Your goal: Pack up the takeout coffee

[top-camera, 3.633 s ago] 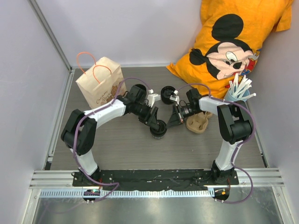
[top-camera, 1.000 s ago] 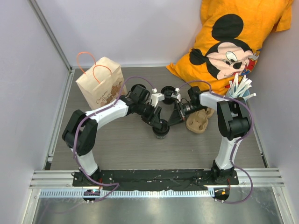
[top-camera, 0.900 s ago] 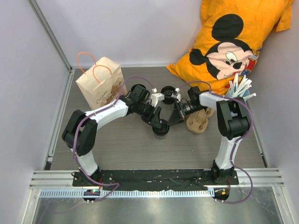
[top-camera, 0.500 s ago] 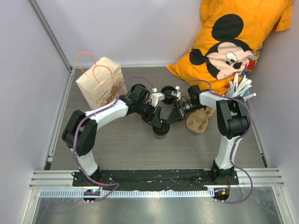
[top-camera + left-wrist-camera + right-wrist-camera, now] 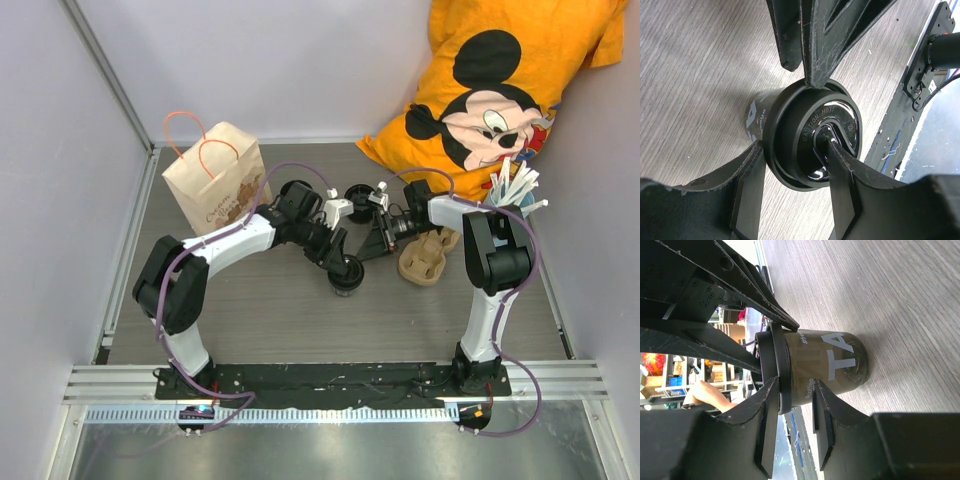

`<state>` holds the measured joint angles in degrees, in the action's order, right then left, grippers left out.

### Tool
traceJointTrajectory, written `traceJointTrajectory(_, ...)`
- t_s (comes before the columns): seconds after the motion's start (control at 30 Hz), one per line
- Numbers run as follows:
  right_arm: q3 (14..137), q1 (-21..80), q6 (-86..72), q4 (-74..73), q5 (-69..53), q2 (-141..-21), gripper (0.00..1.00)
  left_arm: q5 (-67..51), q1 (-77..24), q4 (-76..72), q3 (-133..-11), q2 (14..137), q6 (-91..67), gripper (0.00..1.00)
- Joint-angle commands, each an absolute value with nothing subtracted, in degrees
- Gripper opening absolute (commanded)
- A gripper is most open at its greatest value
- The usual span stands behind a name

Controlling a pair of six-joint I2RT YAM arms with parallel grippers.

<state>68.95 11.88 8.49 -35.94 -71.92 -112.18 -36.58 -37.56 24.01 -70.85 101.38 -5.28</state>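
The takeout coffee, a black cup with its black lid on, stands upright mid-table. My left gripper comes at it from the left and is shut on it. In the left wrist view one finger lies against the lid rim and the other across the lid. My right gripper reaches in from the right. In the right wrist view its jaws stand open astride the lid rim, one finger by the lid top, the other beside the lettered cup wall.
A brown paper bag with orange handles stands at the back left. A beige pulp carrier lies right of the cup. Behind it are a blue cup of straws and an orange pillow. Another small black round item sits behind the grippers.
My right gripper has drawn back a little toward the back right and its jaws have widened slightly. The cup and the left gripper have shifted slightly right since the earliest frame.
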Motion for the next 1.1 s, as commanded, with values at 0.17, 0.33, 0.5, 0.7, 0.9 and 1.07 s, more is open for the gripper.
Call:
traceJointTrajectory(0.17, 71.4, 12.2, 16.6, -41.6, -69.1, -111.4, 0.37, -20.8, -38.6, 29.5, -67.0, 106.9, 2.2, 0.0)
traceJointTrajectory(0.33, 72.0, 12.3, 21.4, -48.2, -68.3, -110.8, 0.38, -19.9, -38.5, 30.2, -67.0, 107.5, 2.9, 0.0)
traceJointTrajectory(0.5, 71.0, 12.4, 23.9, -50.2, -67.6, -111.2, 0.38, -19.0, -38.6, 31.1, -67.4, 108.6, 3.3, 0.0)
traceJointTrajectory(0.7, 71.3, 13.4, 22.5, -48.9, -66.7, -111.4, 0.36, -18.4, -38.6, 32.1, -68.4, 110.0, 3.4, 0.0)
traceJointTrajectory(0.9, 68.6, 14.8, 15.5, -40.3, -65.0, -110.4, 0.3, -17.7, -38.7, 32.2, -68.6, 110.7, 3.3, 0.0)
traceJointTrajectory(1.07, 68.0, 16.3, 12.4, -37.8, -62.7, -110.9, 0.23, -16.7, -38.8, 32.3, -68.3, 111.0, 3.7, 0.0)
